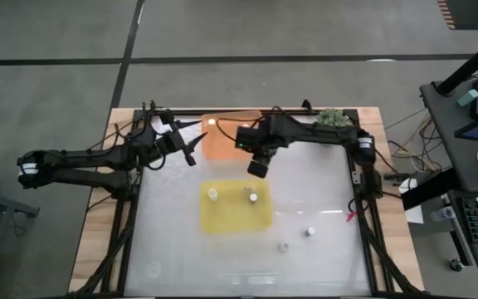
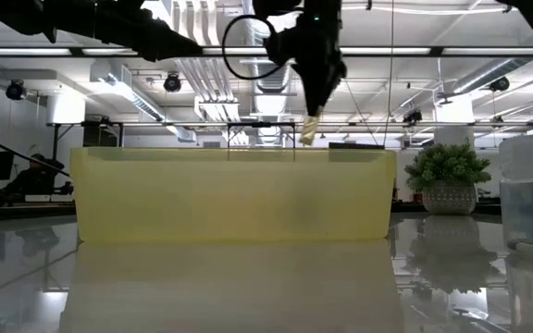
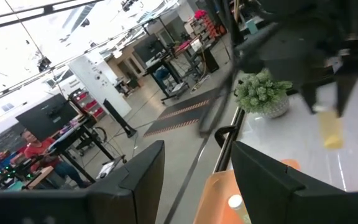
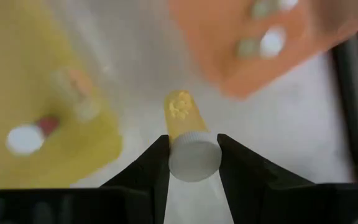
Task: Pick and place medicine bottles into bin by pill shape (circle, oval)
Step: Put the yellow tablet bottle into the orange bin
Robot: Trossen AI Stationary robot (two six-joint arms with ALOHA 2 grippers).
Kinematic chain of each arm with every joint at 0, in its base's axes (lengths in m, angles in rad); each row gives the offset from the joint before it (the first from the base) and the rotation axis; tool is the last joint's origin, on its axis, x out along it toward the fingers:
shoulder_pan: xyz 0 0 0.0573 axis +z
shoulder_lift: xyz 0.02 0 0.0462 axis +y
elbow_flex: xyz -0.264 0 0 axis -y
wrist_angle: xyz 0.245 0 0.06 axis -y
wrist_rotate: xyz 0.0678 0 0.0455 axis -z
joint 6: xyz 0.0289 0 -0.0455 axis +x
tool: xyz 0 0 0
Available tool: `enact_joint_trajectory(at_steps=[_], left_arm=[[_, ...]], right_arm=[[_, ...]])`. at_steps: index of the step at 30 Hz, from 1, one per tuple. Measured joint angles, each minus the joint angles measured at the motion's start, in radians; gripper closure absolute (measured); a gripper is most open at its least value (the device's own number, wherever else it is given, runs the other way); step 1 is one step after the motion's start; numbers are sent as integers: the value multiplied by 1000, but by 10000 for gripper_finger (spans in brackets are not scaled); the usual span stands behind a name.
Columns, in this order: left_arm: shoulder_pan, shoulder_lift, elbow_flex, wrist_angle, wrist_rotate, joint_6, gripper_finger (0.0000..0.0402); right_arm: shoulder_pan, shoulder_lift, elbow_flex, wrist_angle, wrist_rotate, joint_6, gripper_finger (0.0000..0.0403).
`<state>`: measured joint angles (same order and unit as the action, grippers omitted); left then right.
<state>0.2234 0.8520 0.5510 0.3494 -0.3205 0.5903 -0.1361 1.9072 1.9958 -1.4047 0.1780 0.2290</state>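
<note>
A small pale yellow medicine bottle with a white cap (image 4: 188,134) is clamped by its cap between the fingers of the right gripper (image 1: 257,166), held in the air between the shallow orange plastic tray (image 1: 222,137) and the shallow yellow plastic tray (image 1: 235,218), so one sorting move is judged to be under way.

Two bottles (image 1: 212,194) are seen standing in the yellow tray, and at least two white caps (image 4: 271,42) are made out in the orange tray, though that count cannot be fixed. Two more bottles (image 1: 310,232) are left loose on the white table (image 1: 322,191), near its front right.

The left gripper (image 1: 191,148) is parked beside the orange tray, its fingers partly parted and nothing held.
</note>
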Motion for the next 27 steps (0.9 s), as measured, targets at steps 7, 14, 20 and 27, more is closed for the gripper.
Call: enact_joint_trajectory(at_steps=[7,14,20,27], left_arm=[[0,0,0,0,0,0,230],[0,0,0,1,0,-1,230],[0,0,0,1,0,-1,230],[0,0,1,1,1,0,230]], right_arm=[[-53,88,185,6,42,-136,291],[-124,175,329,28,36,-233,291],[-186,234,360,35,15,-284,291],[-226,290,359,102,-57,-354,291]])
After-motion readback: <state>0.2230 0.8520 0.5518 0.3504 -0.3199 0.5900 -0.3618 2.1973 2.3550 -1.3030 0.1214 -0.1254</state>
